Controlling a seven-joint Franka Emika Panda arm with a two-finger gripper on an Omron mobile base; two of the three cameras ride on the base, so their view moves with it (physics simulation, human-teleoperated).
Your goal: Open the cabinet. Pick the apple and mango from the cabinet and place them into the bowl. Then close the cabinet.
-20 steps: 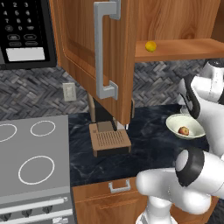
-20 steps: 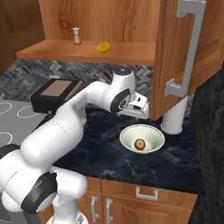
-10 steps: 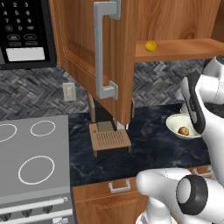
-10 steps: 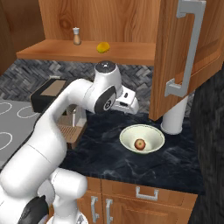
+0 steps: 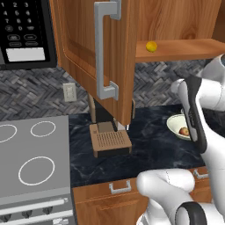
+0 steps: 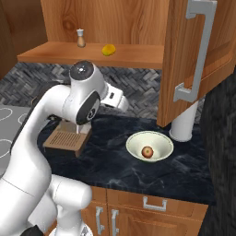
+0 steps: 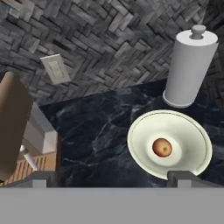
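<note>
The small reddish-brown apple (image 7: 162, 148) is now lying in the shallow cream-white bowl (image 7: 144, 131), and the arm is being raised away; the two-finger gripper (image 7: 109, 177) is standing fully open, holding nothing. The bright yellow mango (image 6: 109, 50) is still waiting on the open orange-brown wood cabinet (image 6: 138, 18) shelf, to be fetched next

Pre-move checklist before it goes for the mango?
1. Cabinet door open: ok.
2. Apple in bowl: ok.
3. Mango on the shelf, nothing in front of it: ok.
4. Pincer open, nothing between its tips: ok.
5. Shaker stands apart from the mango: ok.
6. Room in the bowl for a second fruit: ok.
</note>
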